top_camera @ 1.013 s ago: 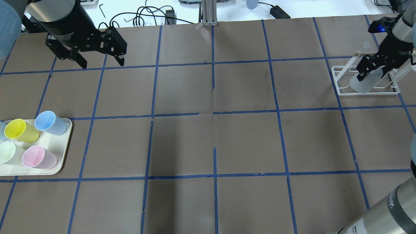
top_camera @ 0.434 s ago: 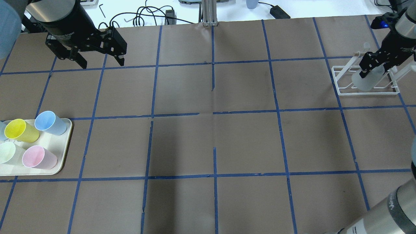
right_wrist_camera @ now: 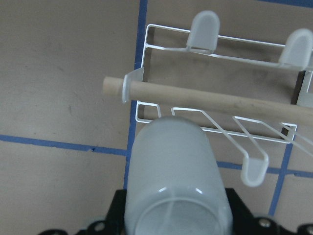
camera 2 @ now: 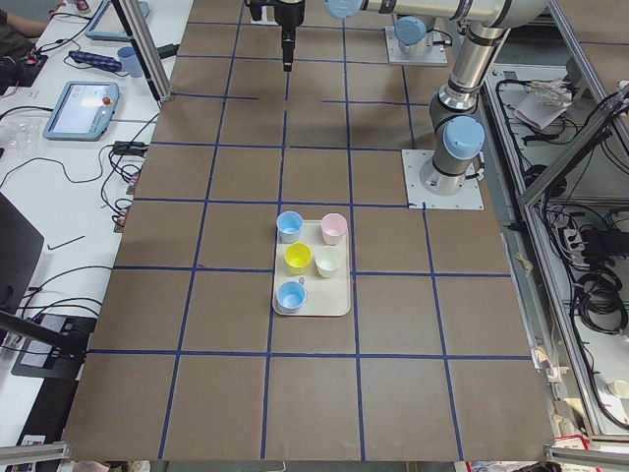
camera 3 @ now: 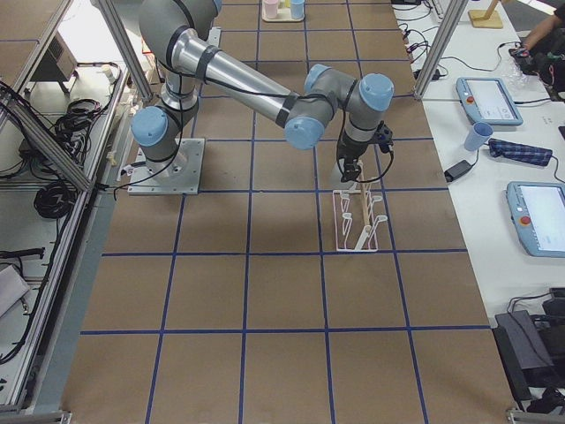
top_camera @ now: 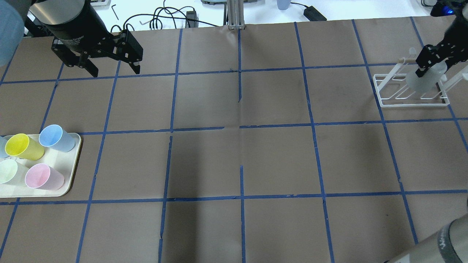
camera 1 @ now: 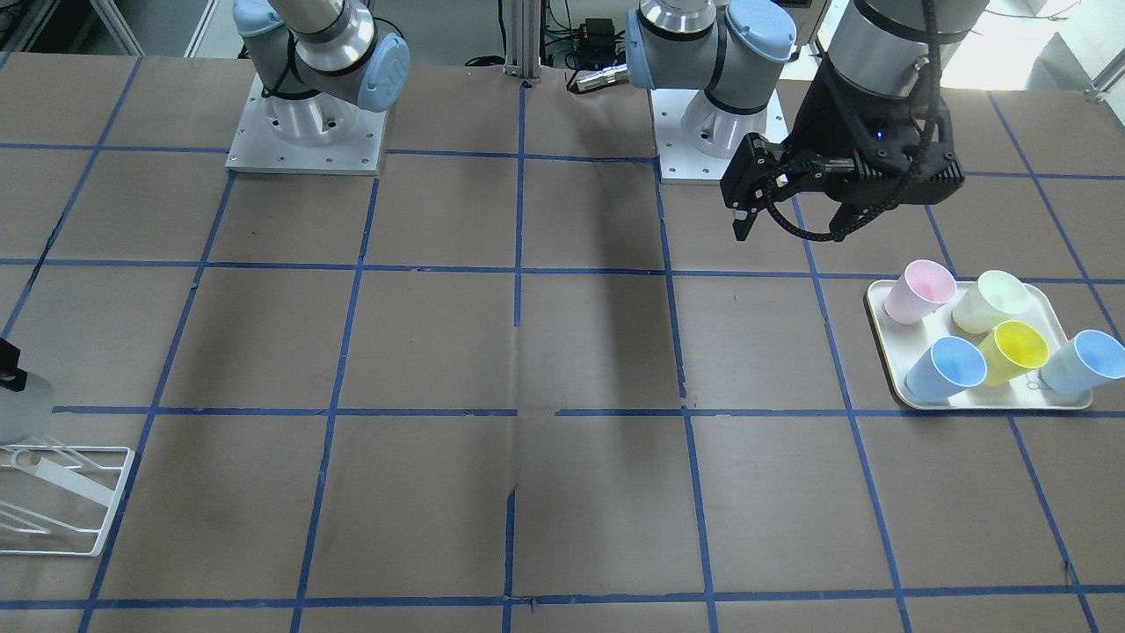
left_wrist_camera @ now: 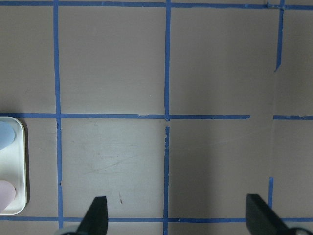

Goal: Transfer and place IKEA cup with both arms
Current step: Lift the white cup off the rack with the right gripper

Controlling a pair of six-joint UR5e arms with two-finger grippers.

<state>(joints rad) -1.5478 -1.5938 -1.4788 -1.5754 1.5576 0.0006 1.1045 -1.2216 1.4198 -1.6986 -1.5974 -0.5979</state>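
The pale grey IKEA cup [top_camera: 424,79] is held in my right gripper [top_camera: 433,62], which is shut on it, above the white wire rack [top_camera: 411,101] at the table's far right. In the right wrist view the cup [right_wrist_camera: 176,181] hangs clear of the rack [right_wrist_camera: 215,49] and its wooden dowel [right_wrist_camera: 210,100]. In the front-facing view the cup [camera 1: 18,409] shows at the left edge above the rack [camera 1: 61,510]. My left gripper [top_camera: 114,71] is open and empty, high over the table's far left; it also shows in the left wrist view [left_wrist_camera: 177,218] and the front-facing view [camera 1: 791,224].
A cream tray [top_camera: 71,171] at the left edge holds yellow [top_camera: 22,146], light blue [top_camera: 55,137], pink [top_camera: 42,176] and pale green [top_camera: 9,171] cups. Blue tape lines grid the brown table cover. Cables lie beyond the far edge.
My right gripper has lifted the grey cup up and back, away from the rack's base. My left arm has not moved.
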